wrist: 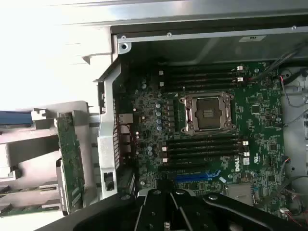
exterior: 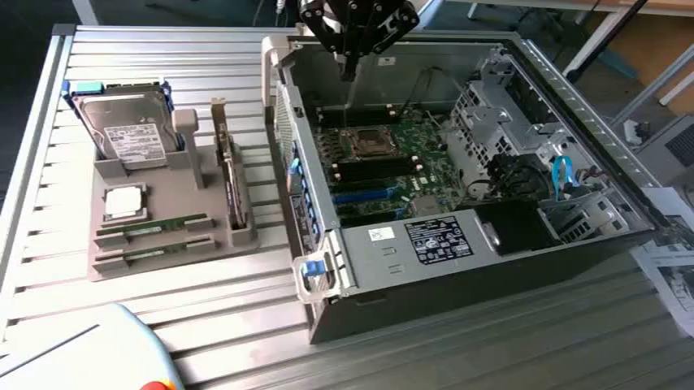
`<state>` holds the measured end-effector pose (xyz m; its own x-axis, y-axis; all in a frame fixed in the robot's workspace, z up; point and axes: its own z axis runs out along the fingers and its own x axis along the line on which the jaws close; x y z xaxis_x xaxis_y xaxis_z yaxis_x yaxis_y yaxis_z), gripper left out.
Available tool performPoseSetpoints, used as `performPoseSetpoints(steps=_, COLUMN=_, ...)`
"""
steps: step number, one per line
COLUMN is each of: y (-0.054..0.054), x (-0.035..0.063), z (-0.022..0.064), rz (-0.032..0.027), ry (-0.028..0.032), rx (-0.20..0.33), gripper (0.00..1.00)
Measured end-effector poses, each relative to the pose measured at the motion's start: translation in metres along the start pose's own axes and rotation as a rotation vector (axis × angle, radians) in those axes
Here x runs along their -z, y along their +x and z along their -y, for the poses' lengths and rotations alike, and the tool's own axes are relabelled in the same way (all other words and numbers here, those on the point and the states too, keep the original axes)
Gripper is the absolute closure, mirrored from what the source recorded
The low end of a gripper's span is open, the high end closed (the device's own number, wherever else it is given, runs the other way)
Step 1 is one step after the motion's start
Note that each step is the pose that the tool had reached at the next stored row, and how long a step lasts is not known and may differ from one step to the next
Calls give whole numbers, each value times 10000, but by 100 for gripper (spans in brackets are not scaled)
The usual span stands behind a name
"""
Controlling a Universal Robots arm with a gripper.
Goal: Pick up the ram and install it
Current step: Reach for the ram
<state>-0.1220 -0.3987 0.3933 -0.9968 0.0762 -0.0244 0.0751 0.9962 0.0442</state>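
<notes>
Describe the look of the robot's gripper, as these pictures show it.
The gripper is matte black and angular. It is built of flat linkage bars that spread from a broad body and taper to a slim dark tip. Small round silver bolts mark the pivots. The wrist view shows the same black bars and shiny pivot bolts from close by. I can make out no lettering or coloured markings on it.
</notes>
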Motion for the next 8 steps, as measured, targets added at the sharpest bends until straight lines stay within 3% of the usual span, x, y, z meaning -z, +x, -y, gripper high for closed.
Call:
performPoseSetpoints(steps=1, y=89, x=3, z=7, rz=0, ry=0, rx=1, gripper=89)
performPoseSetpoints(steps=2, y=264, x=8, z=20, rz=0, ry=0, rx=1, gripper=89)
performPoseSetpoints(steps=4, y=385, x=10, z=29, rz=1, ry=-1, rx=0, gripper=89)
performPoseSetpoints(steps=6, y=609, x=18, z=46, rz=-1, ry=1, rx=0, gripper=89)
performPoseSetpoints(steps=8, y=717, x=19, z=54, rz=1, ry=-1, rx=0, gripper=89)
